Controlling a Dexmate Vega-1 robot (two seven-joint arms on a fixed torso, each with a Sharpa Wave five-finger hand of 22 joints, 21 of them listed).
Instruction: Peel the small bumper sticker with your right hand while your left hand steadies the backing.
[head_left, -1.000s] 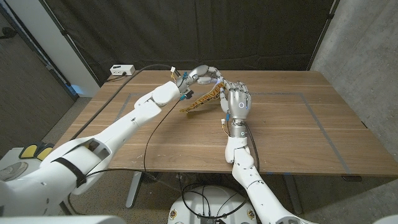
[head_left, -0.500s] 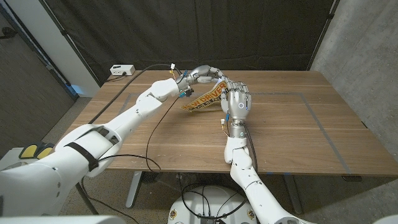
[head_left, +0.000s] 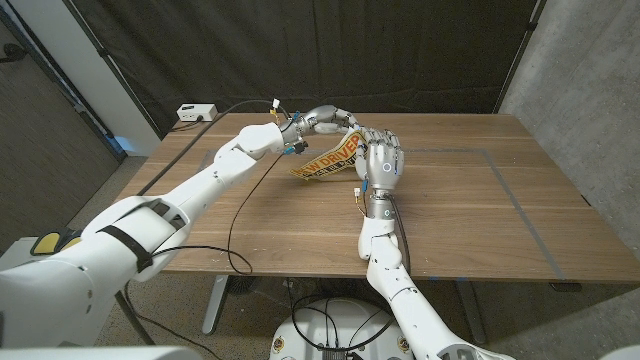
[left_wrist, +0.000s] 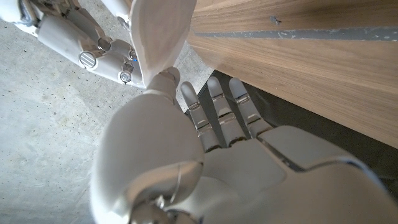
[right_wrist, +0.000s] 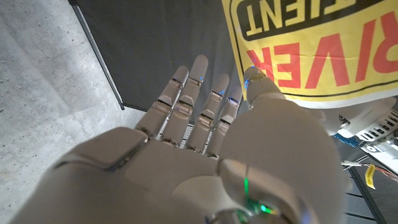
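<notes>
Setting: a wooden tabletop (head_left: 480, 215) with grey tape lines, black curtain behind, concrete wall to the robot's right.
Sticker: the yellow bumper sticker (head_left: 326, 162) is held up off the tabletop near its far middle, between the two hands. In the right wrist view it shows red and black lettering on yellow (right_wrist: 311, 50).
Long axis: in the head view it runs slantwise, the low end nearer the robot and toward its left, the high end farther off and toward the right hand.
Left hand: the left hand (head_left: 322, 120) reaches over from the robot's left, fingers closed on the sticker's far upper edge; in the left wrist view a pale sheet (left_wrist: 158, 34) rises from its thumb.
Right hand: the right hand (head_left: 380, 163) stands upright just beside the sticker's high end, thumb tip against its yellow face (right_wrist: 258, 84), the other fingers extended; whether it truly pinches the sticker I cannot tell.
Far corner: a small white box (head_left: 196, 112) with a cable.
</notes>
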